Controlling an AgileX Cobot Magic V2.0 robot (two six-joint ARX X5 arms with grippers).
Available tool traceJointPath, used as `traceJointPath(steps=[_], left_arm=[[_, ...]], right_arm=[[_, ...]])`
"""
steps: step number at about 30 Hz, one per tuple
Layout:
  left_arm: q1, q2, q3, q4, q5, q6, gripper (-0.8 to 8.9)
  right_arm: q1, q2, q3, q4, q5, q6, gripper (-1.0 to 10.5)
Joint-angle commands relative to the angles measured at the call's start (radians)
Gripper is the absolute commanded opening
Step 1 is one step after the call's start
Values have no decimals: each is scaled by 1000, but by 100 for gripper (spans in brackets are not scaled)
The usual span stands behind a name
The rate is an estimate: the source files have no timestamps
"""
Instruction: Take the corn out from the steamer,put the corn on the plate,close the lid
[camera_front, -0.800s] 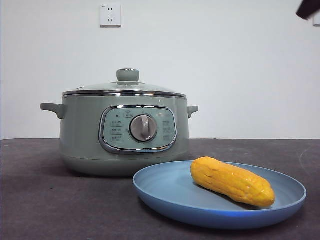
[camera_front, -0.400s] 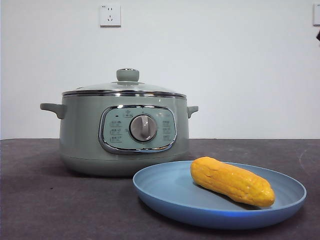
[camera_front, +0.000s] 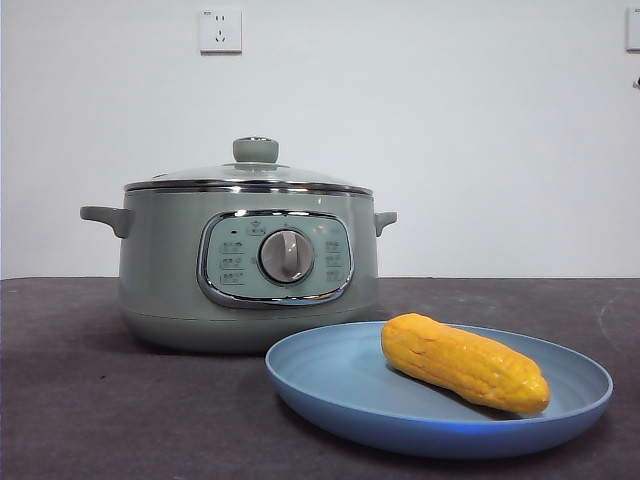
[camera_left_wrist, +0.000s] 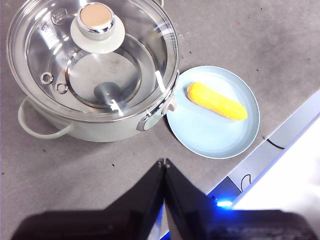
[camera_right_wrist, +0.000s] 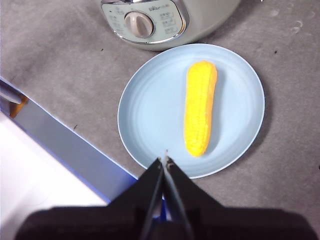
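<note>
The corn (camera_front: 464, 362) lies on the light-blue plate (camera_front: 330, 385) in front of the sage-green steamer (camera_front: 240, 260). The glass lid (camera_front: 250, 175) with its green knob sits closed on the steamer. From the left wrist view, the lid (camera_left_wrist: 92, 55), the steamer (camera_left_wrist: 45, 127), the plate (camera_left_wrist: 210, 135) and the corn (camera_left_wrist: 216, 100) lie far below my left gripper (camera_left_wrist: 163, 162), which is shut and empty. My right gripper (camera_right_wrist: 164, 159) is shut and empty, high above the plate (camera_right_wrist: 145, 115) and the corn (camera_right_wrist: 199, 107).
A dark grey table (camera_front: 90, 410) carries everything. A white wall with a socket (camera_front: 221, 30) stands behind. The table's front edge with a white strip shows in both wrist views (camera_left_wrist: 280, 135) (camera_right_wrist: 65, 150).
The black arm tip at the top right corner of the front view has drawn out of the picture. The corn, plate, steamer and lid have not moved.
</note>
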Motion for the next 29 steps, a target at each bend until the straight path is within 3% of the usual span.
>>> traceJointPath(steps=[1,9,12,16,18,24,29], left_arm=[[2,-2,-1,-20,0,6,-4],[14,-15,-1,21,-27,30,-4],[55,-55,-4,177,-15,98,-4],[144,-150,-64,460,88,157,-4],[198,-218,-142,603,134,161,-4],[340,-453,-521,953,128,183,-4],[414,-639,-838,1131,128,216,-4]], right_arm=[[1,-1,-8,5,3,-2,1],[1,-1,-8,5,3,-3,1],[1,-1,-8,5,3,-3,1],[1,-1,-8,5,3,-3,1],[1,-1,-8,5,3,-3,1],[1,-1,-8,5,3,-3,1],[1,-1,-8,5,3,-3,1]])
